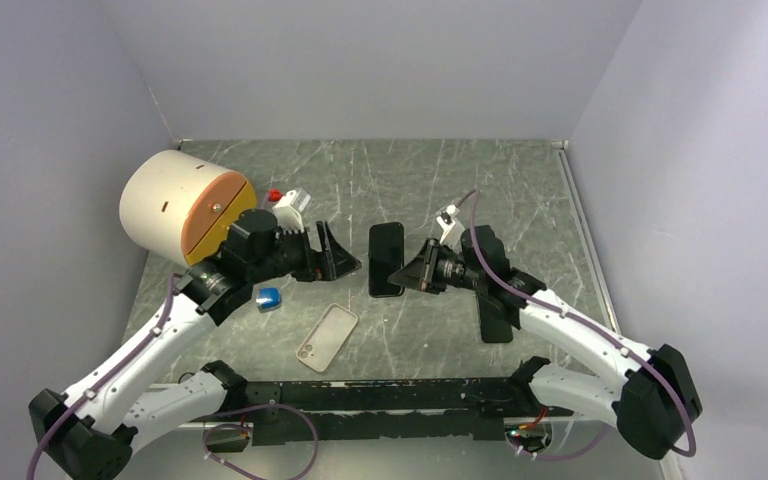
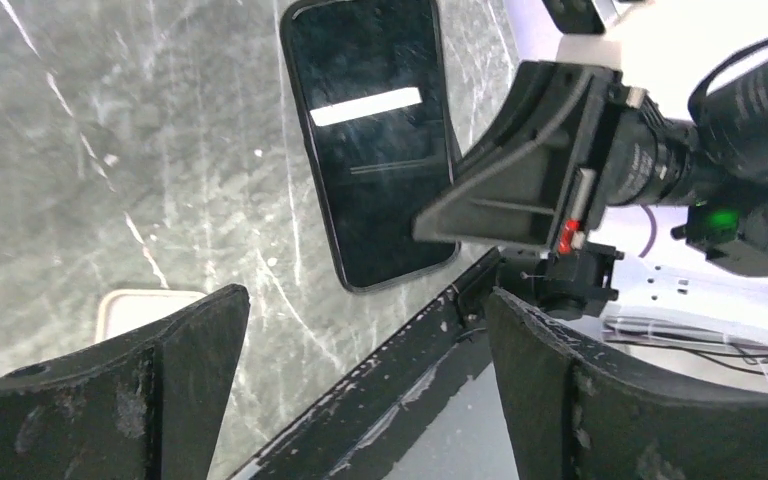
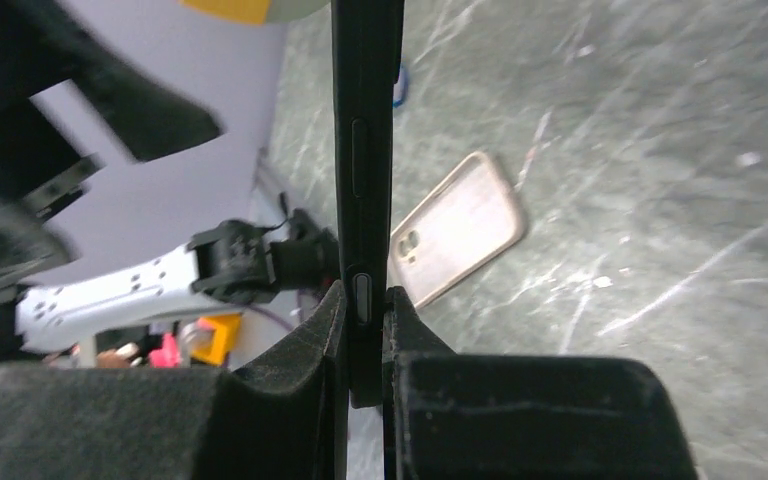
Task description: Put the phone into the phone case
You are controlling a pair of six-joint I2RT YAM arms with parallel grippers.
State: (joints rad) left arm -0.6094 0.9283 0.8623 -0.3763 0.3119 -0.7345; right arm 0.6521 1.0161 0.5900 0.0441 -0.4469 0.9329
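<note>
The black phone (image 1: 385,258) hangs level above the table, pinched at its right long edge by my shut right gripper (image 1: 409,272). The right wrist view shows the phone (image 3: 365,150) edge-on between the fingertips (image 3: 325,330). My left gripper (image 1: 344,256) stands wide open just left of the phone, with nothing between its fingers (image 2: 195,370). From the left wrist, the phone's screen (image 2: 380,140) faces the camera with the right gripper (image 2: 447,228) on its edge. The beige phone case (image 1: 327,336) lies flat on the table below both grippers, also seen as the phone case (image 3: 455,232) in the right wrist view.
A white cylinder with an orange face (image 1: 185,205) lies at the back left, beside a small red-and-white object (image 1: 288,200). A blue block (image 1: 269,297) sits by the left arm. A second black phone (image 1: 497,325) lies under the right arm. A black rail (image 1: 390,395) runs along the near edge.
</note>
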